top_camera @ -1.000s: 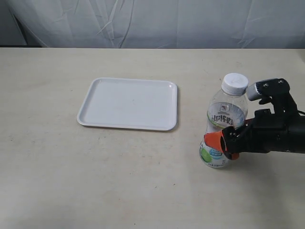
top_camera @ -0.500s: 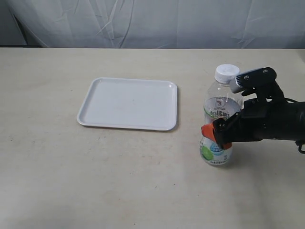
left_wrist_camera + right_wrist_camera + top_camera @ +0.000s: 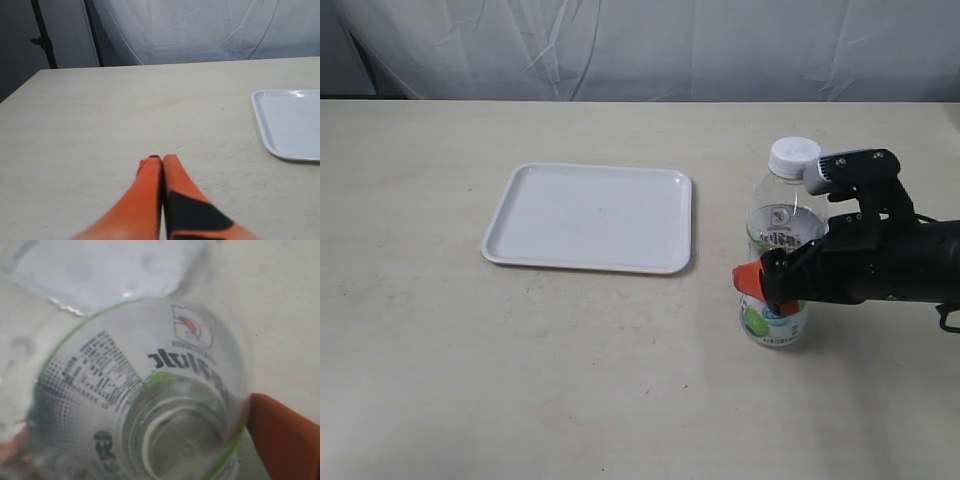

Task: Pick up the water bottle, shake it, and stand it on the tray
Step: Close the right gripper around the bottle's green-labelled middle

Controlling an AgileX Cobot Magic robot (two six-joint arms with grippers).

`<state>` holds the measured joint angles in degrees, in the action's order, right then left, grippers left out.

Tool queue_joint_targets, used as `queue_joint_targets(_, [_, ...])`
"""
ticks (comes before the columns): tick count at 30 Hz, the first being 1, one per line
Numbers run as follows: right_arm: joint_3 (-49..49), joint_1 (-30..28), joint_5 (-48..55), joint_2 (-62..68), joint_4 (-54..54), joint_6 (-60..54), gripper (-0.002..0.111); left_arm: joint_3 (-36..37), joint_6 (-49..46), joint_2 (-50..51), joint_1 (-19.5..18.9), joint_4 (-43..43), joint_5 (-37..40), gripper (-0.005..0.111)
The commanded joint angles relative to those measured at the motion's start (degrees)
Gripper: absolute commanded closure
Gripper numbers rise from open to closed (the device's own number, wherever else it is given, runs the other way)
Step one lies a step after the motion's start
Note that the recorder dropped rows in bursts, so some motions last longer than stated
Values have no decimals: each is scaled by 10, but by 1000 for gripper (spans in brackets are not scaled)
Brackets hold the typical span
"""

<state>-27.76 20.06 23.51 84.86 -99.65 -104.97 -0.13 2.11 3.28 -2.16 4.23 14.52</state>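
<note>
My right claw (image 3: 772,288) is open around the clear plastic white-capped water bottle (image 3: 785,225), right of the flat white tray (image 3: 588,218); I judge shaking and placing undone. My left claw (image 3: 161,165): clenched, empty.

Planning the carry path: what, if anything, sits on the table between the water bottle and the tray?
Nothing. In the exterior view, only bare table separates the water bottle from the tray.
</note>
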Motion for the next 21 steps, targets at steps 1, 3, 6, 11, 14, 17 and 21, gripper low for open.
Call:
queue_joint_targets(1, [7, 1, -4, 0, -3, -38, 19, 1, 5, -2, 0, -4, -8, 107])
queue_joint_targets(3, [6, 1, -15, 0, -3, -60, 19, 1, 5, -2, 0, -4, -8, 107])
queue_joint_targets(6, [0, 1, -22, 0, -3, -60, 19, 1, 5, -2, 0, -4, -8, 107])
queue_joint_targets(11, [-8, 1, 0, 0, -3, -64, 19, 1, 5, -2, 0, -4, -8, 107])
queue_joint_targets(14, [-12, 1, 12, 0, -3, -64, 19, 1, 5, -2, 0, -4, -8, 107])
queue_joint_targets(17, [-17, 1, 8, 0, -3, -64, 19, 1, 5, -2, 0, -4, -8, 107])
queue_joint_targets(21, [-23, 1, -2, 0, -3, -64, 19, 1, 5, -2, 0, -4, -8, 107])
